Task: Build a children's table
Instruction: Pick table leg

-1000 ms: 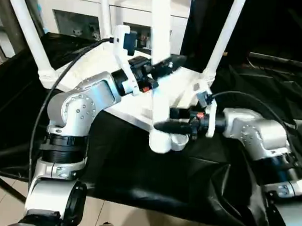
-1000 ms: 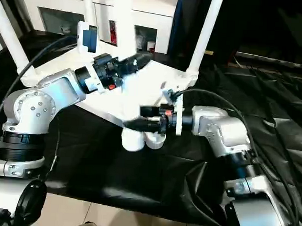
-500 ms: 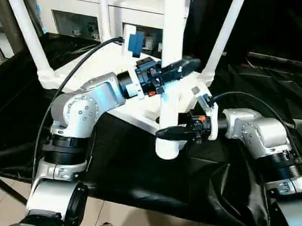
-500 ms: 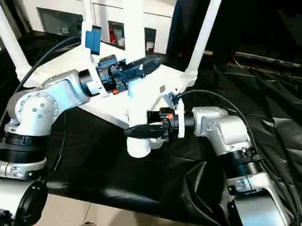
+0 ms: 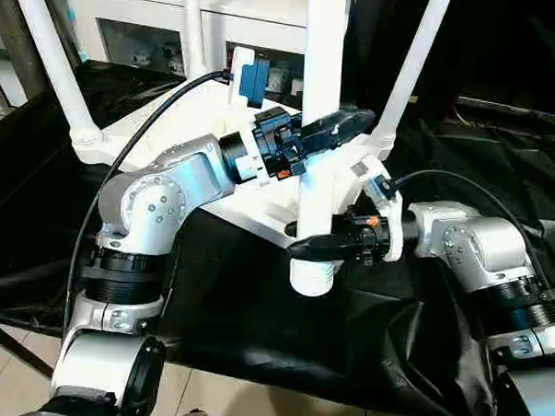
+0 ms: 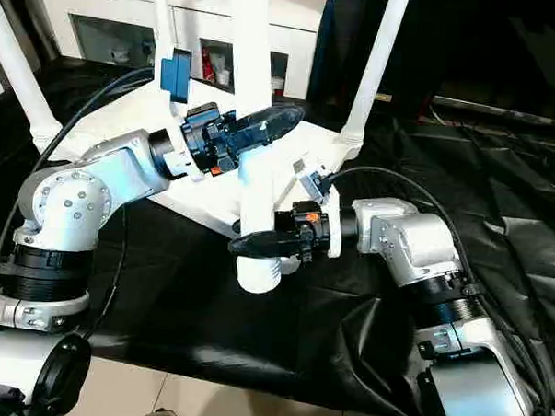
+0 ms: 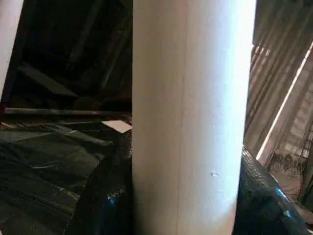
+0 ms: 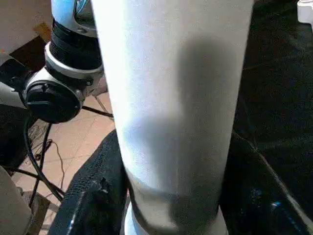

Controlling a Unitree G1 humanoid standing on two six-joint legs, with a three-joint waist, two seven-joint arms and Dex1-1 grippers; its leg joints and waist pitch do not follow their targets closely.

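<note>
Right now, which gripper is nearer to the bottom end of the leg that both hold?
Right. The right gripper clamps the leg just above its bottom end; the left gripper clamps it higher up.

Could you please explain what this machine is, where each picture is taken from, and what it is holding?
It is a humanoid robot with two silver arms, each ending in a black two-fingered claw. The two wide pictures come from cameras in its head, looking down; the two close-ups come from cameras on its wrists. On the black cloth lies an upside-down white tabletop with three legs already standing in its corners. Both claws grip the fourth leg: the left claw higher up, the right claw near its lower end. A white cabinet stands behind.
</note>
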